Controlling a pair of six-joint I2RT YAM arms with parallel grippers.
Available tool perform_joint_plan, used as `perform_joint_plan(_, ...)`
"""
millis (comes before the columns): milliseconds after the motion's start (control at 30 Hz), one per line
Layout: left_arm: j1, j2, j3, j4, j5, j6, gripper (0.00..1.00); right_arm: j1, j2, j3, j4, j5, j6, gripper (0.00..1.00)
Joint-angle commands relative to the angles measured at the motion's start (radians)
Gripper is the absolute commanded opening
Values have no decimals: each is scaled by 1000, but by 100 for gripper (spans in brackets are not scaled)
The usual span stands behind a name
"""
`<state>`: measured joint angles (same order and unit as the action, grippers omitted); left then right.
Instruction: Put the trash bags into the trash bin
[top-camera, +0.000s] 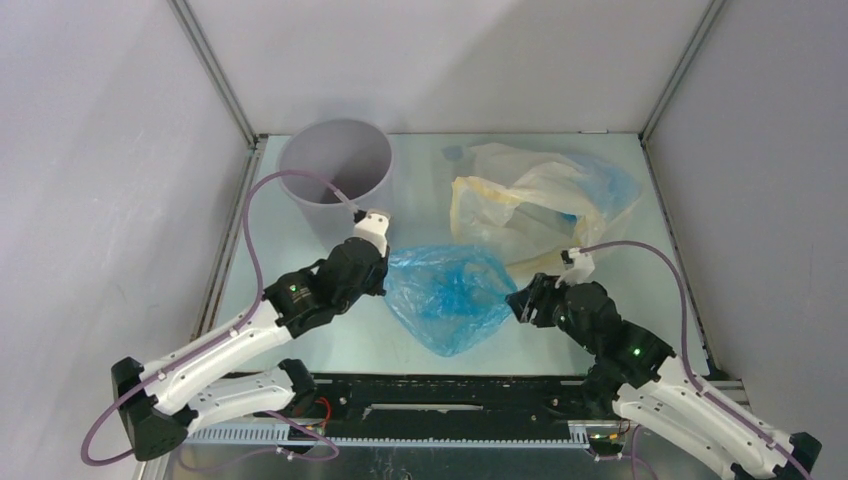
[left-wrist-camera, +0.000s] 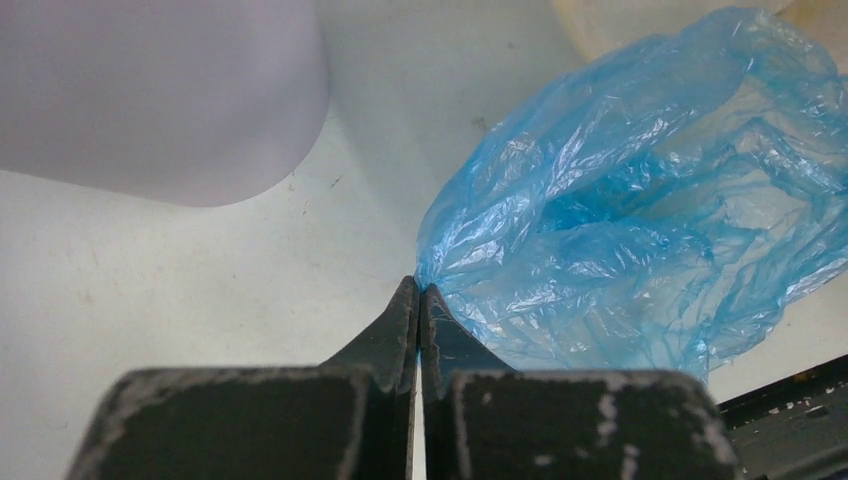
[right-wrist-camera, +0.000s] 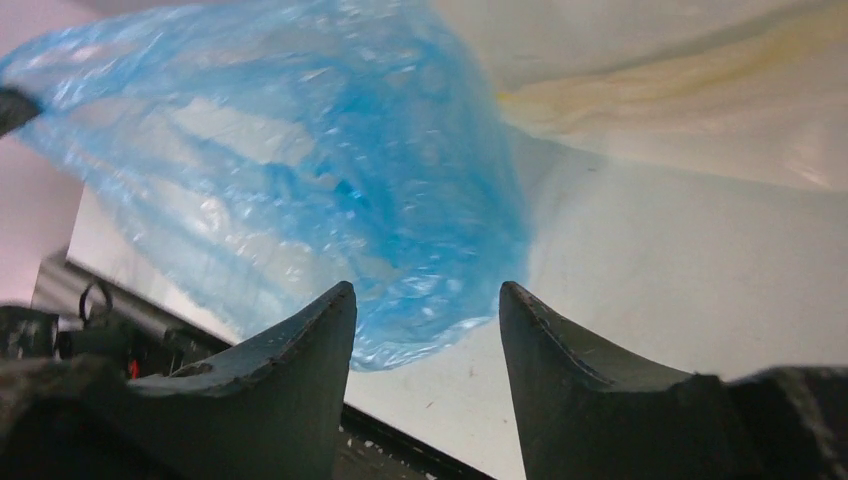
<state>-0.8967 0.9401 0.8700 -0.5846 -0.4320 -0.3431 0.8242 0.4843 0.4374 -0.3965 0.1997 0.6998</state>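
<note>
A bright blue trash bag (top-camera: 450, 293) hangs crumpled above the middle of the table. My left gripper (left-wrist-camera: 420, 292) is shut on its left edge, the film pinched between the fingertips; the bag (left-wrist-camera: 640, 210) spreads to the right of them. My right gripper (right-wrist-camera: 425, 298) is open at the bag's right edge, and the blue film (right-wrist-camera: 300, 170) lies just ahead of the jaws without being held. The grey round trash bin (top-camera: 335, 170) stands upright at the back left, and its wall (left-wrist-camera: 150, 90) shows in the left wrist view. A cream-yellow and pale blue bag heap (top-camera: 540, 200) lies at the back right.
White enclosure walls with metal corner posts surround the table. A black rail (top-camera: 450, 395) runs along the near edge between the arm bases. A purple cable (top-camera: 255, 215) loops from the left arm beside the bin.
</note>
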Motion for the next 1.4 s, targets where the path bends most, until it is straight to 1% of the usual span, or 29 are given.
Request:
perform_joint_plan(0,30,-43,-32,44,-25,-67,0,-83,-61,-9,-110,79,80,57)
perform_joint_plan(133,71,-72,-120,91,2,-124,0,-168,-117,-36,-101,-24,53,59)
perform_joint_plan(267,91,-75,-179,140,46,-140,0,-226,-112,-69,-76,-99,37,60)
perform_joint_plan(533,99,-45,-214,181,38,-130,0,-276,-60,-153,142,-334,12,64)
perform_joint_plan(633,99,-42,-224,199,46,-127,0,-276,3,-152,198,-340,14,64)
perform_joint_plan(733,101,-38,-226,201,37,-125,0,-277,93,-143,233,-314,13,62)
perform_joint_plan(833,105,-34,-229,199,26,-122,0,-279,162,-123,235,-255,17,60)
perform_joint_plan(933,108,-35,-236,202,21,-116,0,-300,152,-127,216,-174,39,58)
perform_joint_plan(967,109,-36,-238,208,28,-109,0,-315,134,-136,218,-174,41,57)
perform_joint_plan(1067,108,-39,-243,239,62,-91,0,-374,74,-161,232,-241,26,56)
perform_joint_plan(1200,108,-24,-231,242,61,-86,0,-440,28,-172,232,-318,4,57)
perform_joint_plan(1267,109,-18,-231,245,57,-86,0,-482,36,-173,240,-360,2,57)
perform_joint_plan(1367,108,-11,-235,248,55,-86,0,-549,80,-178,298,-460,8,56)
